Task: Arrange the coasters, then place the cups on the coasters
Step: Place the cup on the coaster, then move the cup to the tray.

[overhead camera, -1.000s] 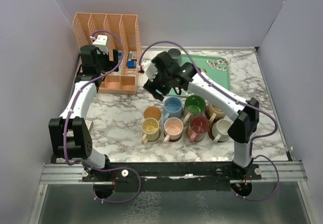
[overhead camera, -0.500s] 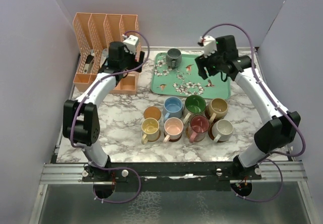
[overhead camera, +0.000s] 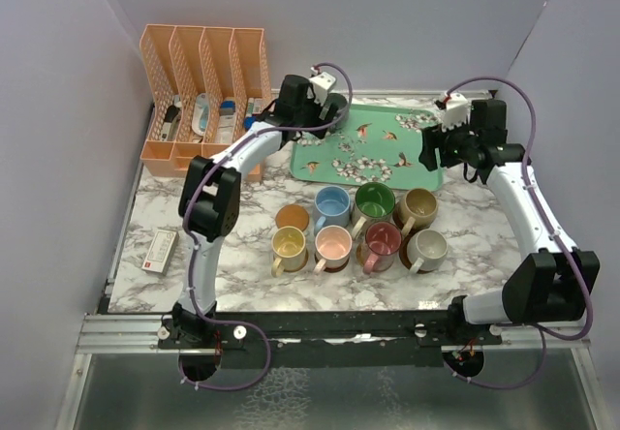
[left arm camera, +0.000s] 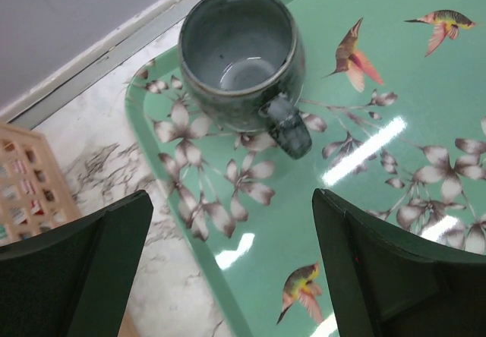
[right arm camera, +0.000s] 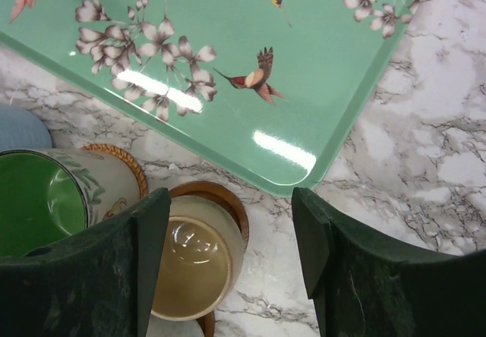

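Note:
A grey cup [left arm camera: 239, 56] stands upright on the teal tray [left arm camera: 395, 223] near its back-left corner, handle toward me. My left gripper [left arm camera: 231, 200] hovers just short of it, open and empty. Seven cups sit on coasters in two rows: blue [overhead camera: 332, 202], green [overhead camera: 374, 200], tan [overhead camera: 418, 204], yellow [overhead camera: 289, 245], pink [overhead camera: 333, 246], dark red [overhead camera: 383, 239], cream [overhead camera: 426, 247]. One coaster [overhead camera: 292, 219] at the left of the back row is bare. My right gripper [right arm camera: 231, 193] is open and empty above the tan cup [right arm camera: 194, 265] and its brown coaster [right arm camera: 228, 196].
The floral tray [overhead camera: 387, 149] lies at the back centre. An orange slotted organizer [overhead camera: 203, 72] stands at the back left. A small white box [overhead camera: 161, 248] lies on the marble near the left edge. Walls close in both sides.
My left arm has swung right from the organizer to the tray's back-left corner by the grey cup. My right arm has swept from centre-left to the tray's right end.

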You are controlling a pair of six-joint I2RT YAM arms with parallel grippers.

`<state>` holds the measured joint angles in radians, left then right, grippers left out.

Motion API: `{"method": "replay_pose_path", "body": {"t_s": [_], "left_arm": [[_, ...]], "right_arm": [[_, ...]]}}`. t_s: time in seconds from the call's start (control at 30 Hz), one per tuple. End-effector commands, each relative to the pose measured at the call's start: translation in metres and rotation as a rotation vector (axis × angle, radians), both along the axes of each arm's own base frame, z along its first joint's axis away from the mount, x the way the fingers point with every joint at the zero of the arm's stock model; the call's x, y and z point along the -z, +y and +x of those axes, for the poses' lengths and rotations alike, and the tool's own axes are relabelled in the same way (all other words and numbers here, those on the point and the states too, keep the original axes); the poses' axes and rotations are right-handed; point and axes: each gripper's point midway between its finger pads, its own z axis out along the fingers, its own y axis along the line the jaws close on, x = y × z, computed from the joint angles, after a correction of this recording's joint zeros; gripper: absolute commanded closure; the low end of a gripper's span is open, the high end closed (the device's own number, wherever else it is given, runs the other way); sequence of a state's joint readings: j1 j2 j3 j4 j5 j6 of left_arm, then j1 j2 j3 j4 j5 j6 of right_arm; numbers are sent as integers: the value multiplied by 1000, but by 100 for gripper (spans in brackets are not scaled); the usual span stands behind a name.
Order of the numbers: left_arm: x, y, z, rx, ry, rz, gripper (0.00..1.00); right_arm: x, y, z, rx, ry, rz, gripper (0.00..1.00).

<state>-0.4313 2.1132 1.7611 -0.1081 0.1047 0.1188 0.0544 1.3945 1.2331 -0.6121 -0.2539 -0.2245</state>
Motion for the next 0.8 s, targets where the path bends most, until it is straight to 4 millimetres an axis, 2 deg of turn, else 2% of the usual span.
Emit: {"method": "replay_pose_path", "body": {"t_s": [0.0, 0.07, 0.3, 0.5, 0.77], "left_arm": [[16, -25, 10, 9, 28, 36, 11], [26, -35, 15, 4, 44, 37, 12], [40, -59, 25, -37, 47, 34, 19], [57, -63, 39, -86, 48, 52, 27], [64, -68, 46, -89, 38, 67, 46]], "right_arm": [[-17, 0, 6, -21, -78, 76, 34], [-11, 0, 7, -28, -63, 78, 35], [2, 3, 7, -49, -26, 85, 36], [5, 8, 3, -76, -15, 101, 36], [13, 16, 0, -115, 14, 131, 37]]}}
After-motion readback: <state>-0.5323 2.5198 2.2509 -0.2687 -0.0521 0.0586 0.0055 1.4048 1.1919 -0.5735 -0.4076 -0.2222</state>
